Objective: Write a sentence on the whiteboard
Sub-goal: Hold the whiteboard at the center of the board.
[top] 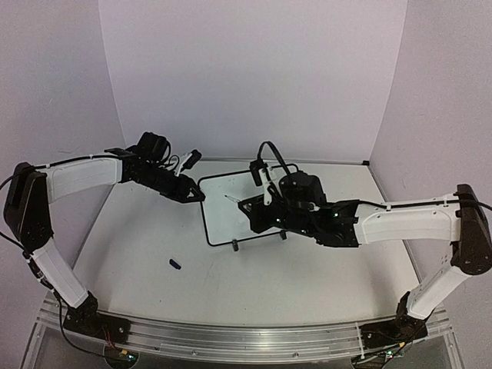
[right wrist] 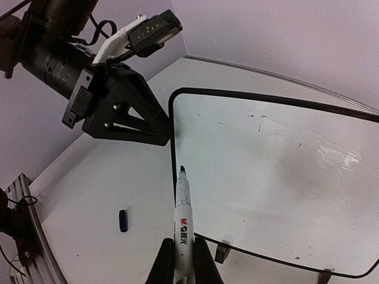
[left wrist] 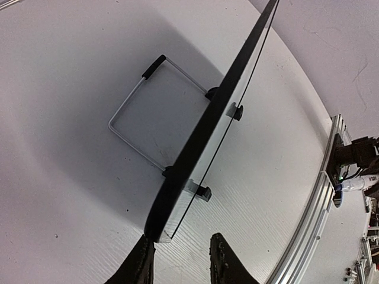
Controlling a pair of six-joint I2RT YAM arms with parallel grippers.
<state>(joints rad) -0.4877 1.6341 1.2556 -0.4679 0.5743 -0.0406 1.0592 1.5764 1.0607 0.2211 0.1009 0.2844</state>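
The whiteboard (top: pixel 231 211) stands in the middle of the table on small black feet, tilted back on a wire stand (left wrist: pixel 133 115). Its face (right wrist: pixel 266 171) carries only faint specks, and the sentence is not in view. My left gripper (left wrist: pixel 181 238) is open and straddles the board's upper left corner (left wrist: pixel 157 232). That corner lies against one finger, with a gap to the other. My right gripper (right wrist: pixel 183 241) is shut on a white marker (right wrist: pixel 182 219). The marker's uncapped tip (right wrist: pixel 182 170) hangs just inside the board's left edge, close to its face.
A small blue marker cap (top: pixel 175 264) lies on the table in front of the board's left side, also seen in the right wrist view (right wrist: pixel 122 220). The left gripper's black body (right wrist: pixel 127 118) sits close beside the marker tip. A metal rail (top: pixel 246 338) runs along the near edge.
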